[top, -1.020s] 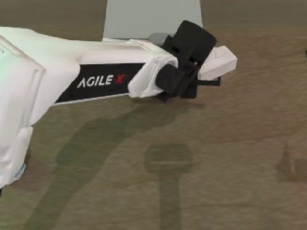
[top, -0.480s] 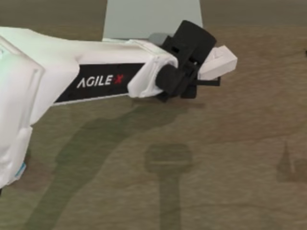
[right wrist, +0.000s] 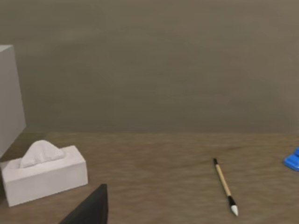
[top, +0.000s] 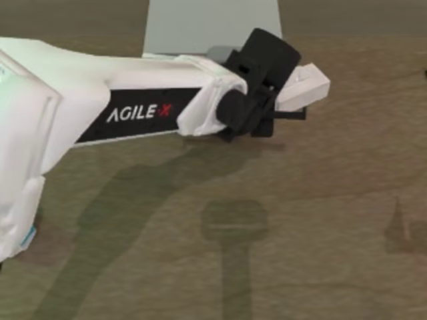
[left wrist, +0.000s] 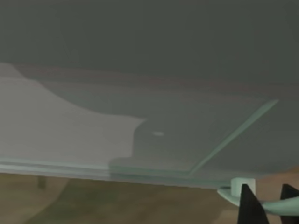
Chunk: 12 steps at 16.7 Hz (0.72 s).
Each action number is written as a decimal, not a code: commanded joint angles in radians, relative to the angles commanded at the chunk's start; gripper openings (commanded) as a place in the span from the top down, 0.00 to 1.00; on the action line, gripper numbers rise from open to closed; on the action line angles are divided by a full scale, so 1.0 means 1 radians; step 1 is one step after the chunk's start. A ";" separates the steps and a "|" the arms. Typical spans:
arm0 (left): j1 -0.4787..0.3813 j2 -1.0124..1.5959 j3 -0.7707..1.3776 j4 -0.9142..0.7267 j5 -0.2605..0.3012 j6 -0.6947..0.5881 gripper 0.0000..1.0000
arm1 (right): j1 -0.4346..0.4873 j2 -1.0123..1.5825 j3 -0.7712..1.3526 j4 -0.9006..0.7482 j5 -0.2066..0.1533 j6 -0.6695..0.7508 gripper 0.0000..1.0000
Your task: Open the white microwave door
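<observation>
My left pincer (left wrist: pixel 264 205) sat right at the microwave door (left wrist: pixel 140 126), clamped on its handle bar (left wrist: pixel 243 186) I reckon, so next was pulling it open.

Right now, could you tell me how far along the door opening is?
Done: the left tool has reached the microwave and closed around the handle. In hand: that grip; I cannot tell whether the door has swung yet. Left: pulling it open. The right arm is idle, outside the top view.
</observation>
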 joint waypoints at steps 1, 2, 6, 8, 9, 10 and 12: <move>0.000 0.000 0.000 0.000 0.000 0.000 1.00 | 0.000 0.000 0.000 0.000 0.000 0.000 0.00; 0.000 0.000 0.000 0.000 0.000 0.000 1.00 | 0.000 0.000 0.000 0.000 0.000 0.000 0.00; 0.000 0.000 0.000 0.000 0.000 0.000 1.00 | 0.000 0.000 0.000 0.000 0.000 0.000 0.00; -0.007 0.001 0.003 0.002 0.007 -0.002 1.00 | 0.000 0.000 0.000 0.000 0.000 0.000 0.00; -0.005 -0.004 -0.006 0.006 0.009 0.005 1.00 | 0.000 0.000 0.000 0.000 0.000 0.000 0.00; -0.003 -0.010 -0.014 0.012 0.012 0.011 1.00 | 0.000 0.000 0.000 0.000 0.000 0.000 0.00; 0.001 -0.021 -0.031 0.023 0.018 0.024 1.00 | 0.000 0.000 0.000 0.000 0.000 0.000 0.00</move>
